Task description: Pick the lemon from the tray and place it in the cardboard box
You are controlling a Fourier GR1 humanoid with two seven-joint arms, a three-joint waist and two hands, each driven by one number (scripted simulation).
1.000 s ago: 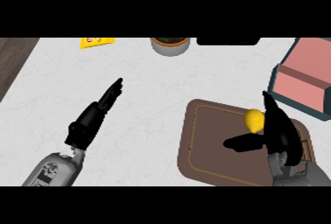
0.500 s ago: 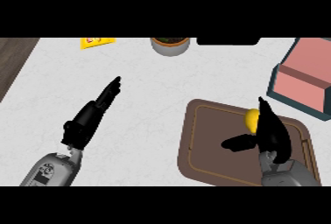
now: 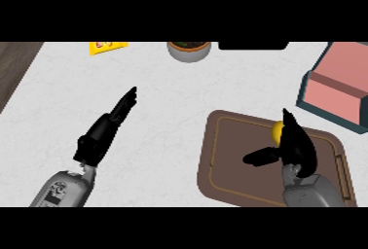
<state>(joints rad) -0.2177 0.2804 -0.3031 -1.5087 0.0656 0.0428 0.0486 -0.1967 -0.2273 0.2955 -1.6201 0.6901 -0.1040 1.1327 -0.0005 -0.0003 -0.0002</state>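
"Two hands show. Where is our left hand [image 3: 101, 133]?"

"Well left of the tray [image 3: 230, 165], over the counter [image 3: 173, 97], fingers straight and holding nothing."

"And the lemon [image 3: 275, 130]?"

"We see it on the tray, toward the far right part, half hidden by our right hand [image 3: 296, 148]."

"Is that hand closed on it?"

"No. Its fingers stretch straight beside the lemon, thumb spread leftward, nothing clasped. The cardboard box [image 3: 334, 92] stands just beyond the tray's far right corner."
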